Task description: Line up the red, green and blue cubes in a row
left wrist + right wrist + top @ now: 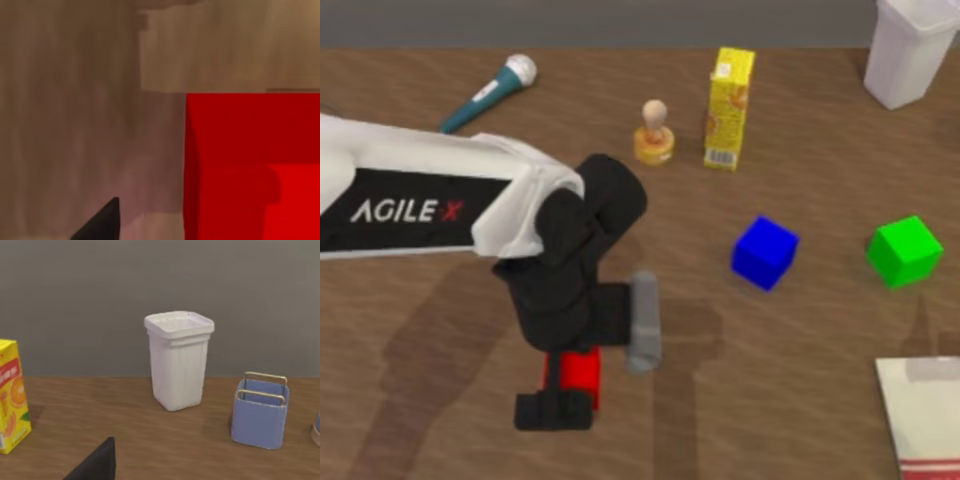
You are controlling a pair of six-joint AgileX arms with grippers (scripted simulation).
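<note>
From above, toward the near left of the surface (800, 340), the left gripper (572, 385) has its jaws set down around the red cube (583, 374), one dark finger showing below it; whether they pinch it or merely straddle it I cannot tell. The blue cube (765, 252) sits well to the right, the green cube (905, 250) farther right again, roughly level with each other. A cube has no long axis; the red one looks squared to the surface edges, while the blue and green sit slightly turned. The risk, as I judge it, is an off-centre grip twisting or tipping the red cube, leaving the row crooked.

At the left wrist, the red cube (250, 165) fills one side of the picture and a dark fingertip (102, 222) pokes in beside it, apart from its face.

At the right wrist, a white bin (179, 360), a yellow carton (12, 395) and a blue basket (260, 412) show; the right arm is parked, its jaws' state unreadable.
</note>
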